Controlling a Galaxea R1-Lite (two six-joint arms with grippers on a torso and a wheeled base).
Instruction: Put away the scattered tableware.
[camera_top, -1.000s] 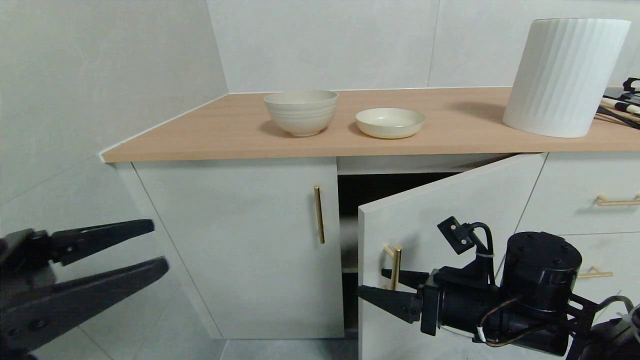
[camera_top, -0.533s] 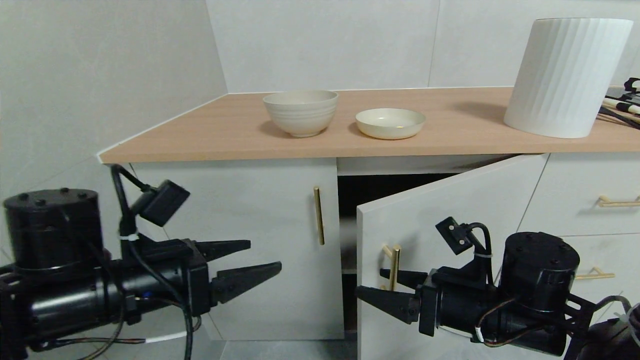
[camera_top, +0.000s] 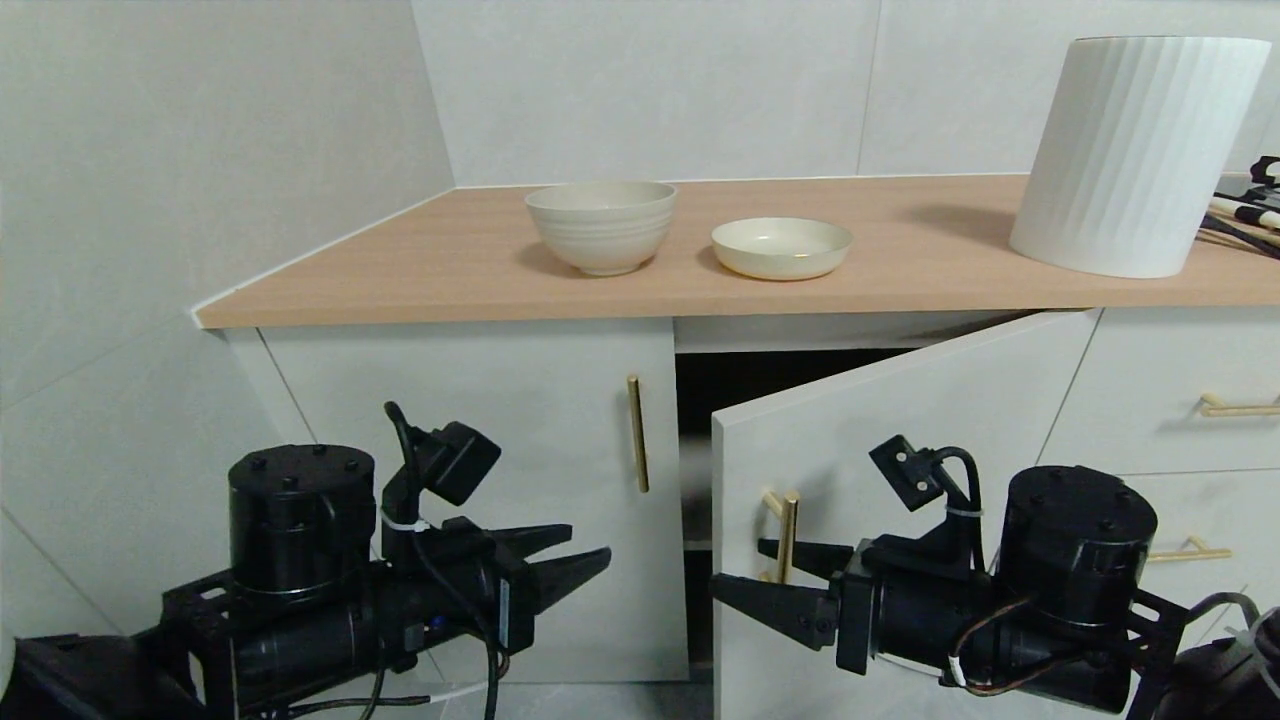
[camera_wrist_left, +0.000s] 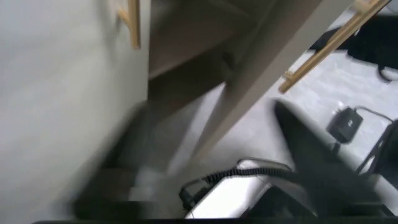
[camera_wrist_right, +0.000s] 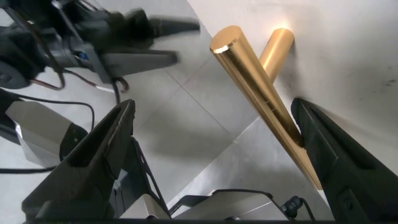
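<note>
Head view: nearest, the left gripper (camera_top: 588, 542) hangs with jaws parted, empty; the right gripper (camera_top: 742, 567) has its jaws spread either side of the gold handle (camera_top: 790, 530). Well above and beyond both, a ribbed cream bowl (camera_top: 601, 224) and a shallow cream dish (camera_top: 781, 246) sit side by side on the countertop (camera_top: 450, 270).

Half-open cabinet door (camera_top: 900, 420) left only a narrow dark gap (camera_top: 697, 430) on its left; countertop (camera_top: 420, 272) had room left of the bowl (camera_top: 601, 224); white canister (camera_top: 1135, 150) hogged the right end.
</note>
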